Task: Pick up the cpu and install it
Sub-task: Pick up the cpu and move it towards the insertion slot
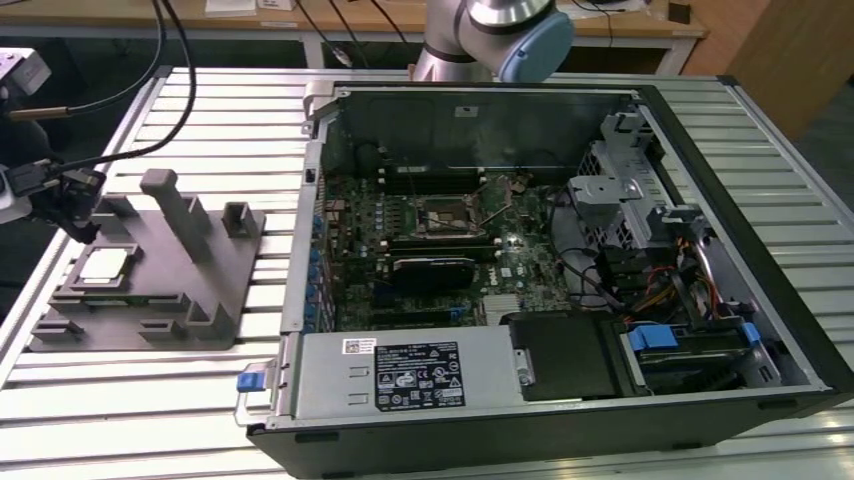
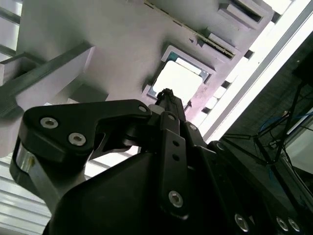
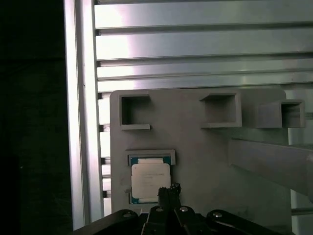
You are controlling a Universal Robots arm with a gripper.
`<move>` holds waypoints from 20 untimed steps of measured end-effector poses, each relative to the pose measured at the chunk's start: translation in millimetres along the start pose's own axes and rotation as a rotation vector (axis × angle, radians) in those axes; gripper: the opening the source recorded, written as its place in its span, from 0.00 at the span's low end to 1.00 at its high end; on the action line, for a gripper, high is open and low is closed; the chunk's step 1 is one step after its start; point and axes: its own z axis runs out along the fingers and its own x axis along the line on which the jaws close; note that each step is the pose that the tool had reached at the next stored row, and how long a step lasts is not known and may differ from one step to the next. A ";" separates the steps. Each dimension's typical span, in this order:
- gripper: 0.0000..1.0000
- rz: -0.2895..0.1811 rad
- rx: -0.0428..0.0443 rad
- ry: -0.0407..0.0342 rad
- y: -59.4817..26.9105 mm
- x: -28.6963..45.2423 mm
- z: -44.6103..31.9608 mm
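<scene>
Hanging the gripper (image 1: 80, 228) over the grey fixture (image 1: 200, 290) at nine o'clock in the exterior view, well apart from the open computer case (image 1: 534, 440) at three o'clock. Pressing the black fingers together into a single tip in both wrist views (image 3: 169, 190) (image 2: 167, 94), clamping nothing between them.

Lying flat in a square recess of the fixture (image 3: 195, 156), pale metal top facing up: the cpu (image 3: 150, 180). Sitting directly under the closed tip, at one edge of the chip; cannot tell whether touching or just above. Showing bright and silvery past the finger linkage in the second wrist view (image 2: 180, 81), framed by the recess walls of the fixture (image 2: 98, 29). Appearing in the exterior view as a pale square (image 1: 107, 263) at five o'clock from the gripper, just beside it.

Resting the fixture on the slatted aluminium table (image 1: 134, 420), with the slats (image 3: 195, 44) running past it in the first wrist view. Lying on its side with the motherboard (image 1: 521, 260) exposed, the case carrying the black-framed socket (image 1: 447, 215) near its middle. Rising at twelve o'clock behind the case, the arm (image 1: 501, 35).
</scene>
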 end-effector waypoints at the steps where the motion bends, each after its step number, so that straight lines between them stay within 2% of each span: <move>1: 0.11 0.000 -0.0001 -0.0001 -0.8 0.4 1.3; 9: 0.11 0.000 0.0000 0.0000 -4.0 2.5 12.6; 20: 0.11 0.000 0.0002 -0.0001 -5.4 12.2 30.9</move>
